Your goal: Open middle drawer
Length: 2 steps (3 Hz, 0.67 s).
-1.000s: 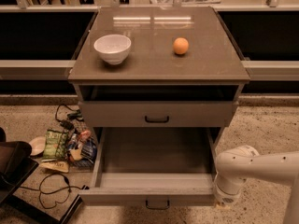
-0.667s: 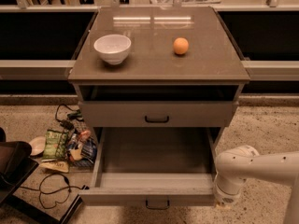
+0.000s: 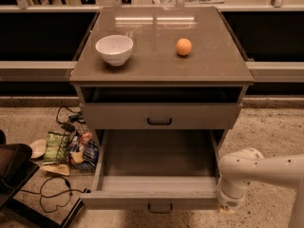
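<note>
The middle drawer [image 3: 156,194] of the grey cabinet stands pulled far out toward me, showing a plain grey inside with nothing in it. Its small black bar handle [image 3: 159,207] shows at the lower edge of its front. The top drawer [image 3: 159,116] above it is shut, with its own black handle. My white arm [image 3: 266,171] comes in from the right. Its end, with the gripper [image 3: 229,207], points down beside the right front corner of the open drawer.
A white bowl [image 3: 114,49] and an orange [image 3: 184,47] sit on the cabinet top [image 3: 161,68]. Snack bags [image 3: 71,150], a small plate and black cables lie on the floor at the left, next to a dark object at the frame's edge.
</note>
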### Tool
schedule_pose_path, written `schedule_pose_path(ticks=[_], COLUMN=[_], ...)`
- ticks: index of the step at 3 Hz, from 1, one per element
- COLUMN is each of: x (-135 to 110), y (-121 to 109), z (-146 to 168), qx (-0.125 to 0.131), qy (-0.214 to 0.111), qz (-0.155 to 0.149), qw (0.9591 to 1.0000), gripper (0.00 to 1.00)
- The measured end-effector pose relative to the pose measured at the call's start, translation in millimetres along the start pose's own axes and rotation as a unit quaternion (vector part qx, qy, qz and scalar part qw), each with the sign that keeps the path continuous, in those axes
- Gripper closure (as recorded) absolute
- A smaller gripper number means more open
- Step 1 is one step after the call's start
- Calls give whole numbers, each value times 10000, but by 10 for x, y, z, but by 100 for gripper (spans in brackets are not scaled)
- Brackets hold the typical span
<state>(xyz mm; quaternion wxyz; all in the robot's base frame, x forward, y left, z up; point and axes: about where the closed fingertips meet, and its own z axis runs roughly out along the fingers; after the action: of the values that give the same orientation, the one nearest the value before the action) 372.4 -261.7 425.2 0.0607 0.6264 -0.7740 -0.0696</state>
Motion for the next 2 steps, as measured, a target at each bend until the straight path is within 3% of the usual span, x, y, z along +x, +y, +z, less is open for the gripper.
schedule_pose_path(ticks=[1, 2], x=[0, 2], y=[0, -3], z=[0, -15], qx=[0, 3], qy=[0, -10], qz=[0, -17], qw=[10000, 10000], gripper=[11, 0])
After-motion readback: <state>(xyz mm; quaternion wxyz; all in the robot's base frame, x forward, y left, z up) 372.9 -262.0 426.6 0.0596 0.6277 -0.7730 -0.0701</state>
